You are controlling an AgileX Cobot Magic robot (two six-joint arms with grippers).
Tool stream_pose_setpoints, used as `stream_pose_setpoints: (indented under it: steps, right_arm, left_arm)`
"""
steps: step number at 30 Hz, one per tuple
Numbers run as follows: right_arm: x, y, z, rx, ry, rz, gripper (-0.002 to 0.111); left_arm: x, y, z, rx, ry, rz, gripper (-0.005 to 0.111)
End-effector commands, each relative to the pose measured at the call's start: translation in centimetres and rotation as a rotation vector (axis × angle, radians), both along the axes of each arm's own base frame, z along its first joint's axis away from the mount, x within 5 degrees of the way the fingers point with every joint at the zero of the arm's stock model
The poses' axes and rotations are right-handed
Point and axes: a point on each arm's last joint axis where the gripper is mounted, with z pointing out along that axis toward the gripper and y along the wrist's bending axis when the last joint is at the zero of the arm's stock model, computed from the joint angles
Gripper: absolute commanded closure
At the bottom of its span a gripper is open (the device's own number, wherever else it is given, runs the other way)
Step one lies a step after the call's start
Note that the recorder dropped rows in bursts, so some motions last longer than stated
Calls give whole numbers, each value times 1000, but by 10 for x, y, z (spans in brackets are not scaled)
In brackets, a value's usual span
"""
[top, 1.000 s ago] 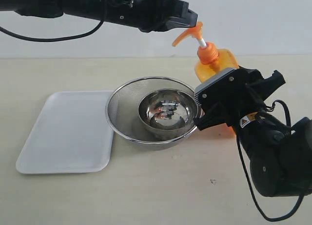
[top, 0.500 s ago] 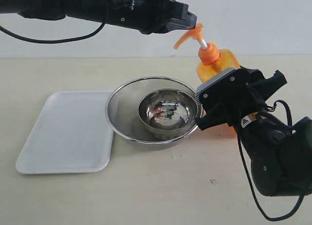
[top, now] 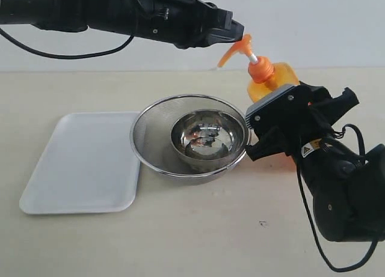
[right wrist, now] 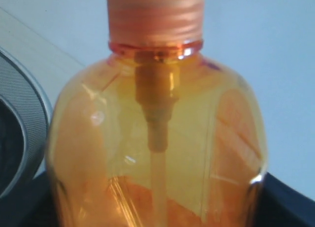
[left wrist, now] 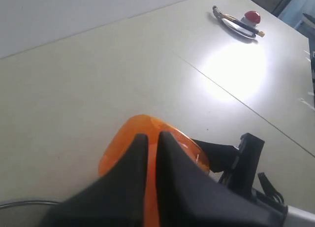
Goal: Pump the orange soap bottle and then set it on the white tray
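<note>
Bottle (top: 274, 79) has shifted right, under the closed left pincer (top: 237, 32); right pincer (top: 301, 109) clamps its body; sticker (top: 310, 148) unreadable.

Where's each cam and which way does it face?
Exterior: off the arms, facing the table; white tray, mesh strainer, orange soap bottle, left claw at the pump head, right claw around the bottle.
Left wrist: above the bottle, looking down past its shut claw fingers onto the pump head.
Right wrist: close beside the bottle, facing its collar; dark claw edges flank it.
Shared: all three show the bottle; exterior and right wrist show the strainer.
</note>
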Motion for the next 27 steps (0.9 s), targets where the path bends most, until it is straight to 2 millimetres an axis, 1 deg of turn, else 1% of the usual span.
stream_pose_setpoints:
  steps: [1,3,5,8,11,17,20,27]
  right_arm:
    - [-2,11,5,19,-45,97,108]
    - [-2,11,5,19,-45,98,108]
    - [-2,11,5,19,-45,96,108]
    - [-2,11,5,20,-44,94,108]
    - [-2,11,5,20,-44,94,108]
    - [-1,11,5,20,-44,92,108]
    - [-1,11,5,20,-44,92,108]
    - [-1,11,5,23,-43,90,108]
  left_arm:
    - [-2,-5,-28,83,27,-58,102]
    - [-2,-6,-27,82,26,-58,102]
    - [-3,-5,-20,73,14,-56,102]
    - [-7,1,3,44,-31,-41,102]
    - [-13,4,22,25,-71,-38,102]
    - [-21,12,48,2,-130,-28,102]
    - [-23,17,52,28,-142,-27,102]
    - [-24,19,49,82,-137,-30,102]
